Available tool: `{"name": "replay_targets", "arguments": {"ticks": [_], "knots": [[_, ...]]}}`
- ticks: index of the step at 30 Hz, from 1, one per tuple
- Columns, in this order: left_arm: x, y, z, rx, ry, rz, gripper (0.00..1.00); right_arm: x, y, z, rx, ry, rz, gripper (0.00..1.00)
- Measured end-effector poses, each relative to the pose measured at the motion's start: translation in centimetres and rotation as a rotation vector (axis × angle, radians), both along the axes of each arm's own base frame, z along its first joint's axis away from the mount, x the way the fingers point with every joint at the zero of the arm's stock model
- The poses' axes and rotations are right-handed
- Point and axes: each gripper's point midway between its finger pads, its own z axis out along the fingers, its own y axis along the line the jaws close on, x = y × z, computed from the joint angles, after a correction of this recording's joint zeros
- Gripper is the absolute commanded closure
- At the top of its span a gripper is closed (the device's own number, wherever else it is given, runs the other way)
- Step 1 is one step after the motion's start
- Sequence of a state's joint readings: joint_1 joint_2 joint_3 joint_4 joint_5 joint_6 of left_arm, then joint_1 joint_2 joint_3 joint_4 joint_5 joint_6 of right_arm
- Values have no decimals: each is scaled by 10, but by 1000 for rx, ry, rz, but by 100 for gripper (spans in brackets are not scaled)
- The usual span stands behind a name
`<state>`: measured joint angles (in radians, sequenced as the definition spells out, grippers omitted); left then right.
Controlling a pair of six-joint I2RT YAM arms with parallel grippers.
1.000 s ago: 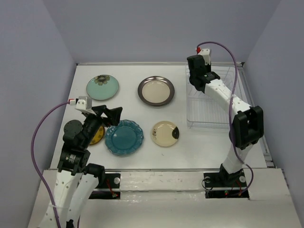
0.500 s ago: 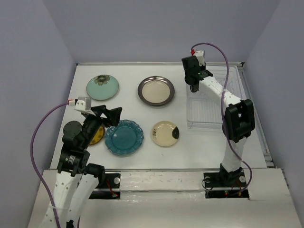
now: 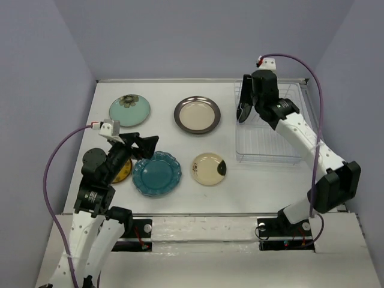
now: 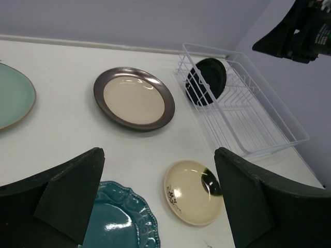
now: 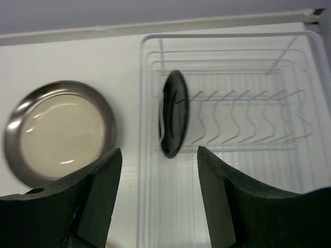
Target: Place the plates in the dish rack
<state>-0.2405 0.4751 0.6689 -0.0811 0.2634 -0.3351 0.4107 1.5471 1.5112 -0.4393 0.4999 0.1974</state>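
Glossy black plate [image 5: 173,113] upright in wire rack [image 5: 232,36]; left gripper [image 3: 146,147], right gripper [image 3: 245,110] spread empty

left arm folded low by the bench's near-left corner, left gripper [image 3: 139,143] aimed toward the far-right, jaws spread wide, empty. right arm stretched out toward the far-right corner, right gripper [image 3: 243,113] tipped downward, jaws apart, holding nothing.
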Motion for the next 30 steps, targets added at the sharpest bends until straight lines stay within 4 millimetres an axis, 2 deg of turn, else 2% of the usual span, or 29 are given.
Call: {"name": "replay_targets", "arguments": {"ticks": [3, 4, 6, 9, 11, 15, 17, 18, 20, 23, 26, 30], "knots": [[9, -14, -16, -3, 75, -64, 6, -21, 23, 15, 126, -68, 115, 35], [15, -20, -28, -4, 126, -88, 9, -26, 28, 14, 152, -75, 145, 35], [22, -27, -47, -10, 202, -113, 14, -47, 40, 2, 222, -69, 218, 35], [25, -41, -88, -26, 350, -161, 22, -77, 51, -23, 303, -28, 309, 36], [20, -50, -109, -27, 429, -182, 24, -84, 54, -27, 325, -25, 330, 36], [12, -70, -106, -42, 430, -230, 26, -107, 62, -26, 402, -55, 408, 36], [7, -90, -105, -45, 424, -271, 25, -115, 65, -24, 431, -69, 434, 36], [6, -102, -111, -36, 442, -284, 25, -118, 66, -21, 445, -80, 449, 37], [3, -121, -129, 3, 487, -311, 24, -124, 68, -17, 462, -97, 470, 37], [5, -144, -169, 101, 588, -309, 21, -130, 71, -10, 485, -114, 498, 37], [13, -148, -207, 185, 671, -269, 21, -138, 72, -5, 500, -130, 525, 37], [25, -146, -225, 243, 693, -228, 23, -147, 72, -5, 511, -139, 545, 36]]}}
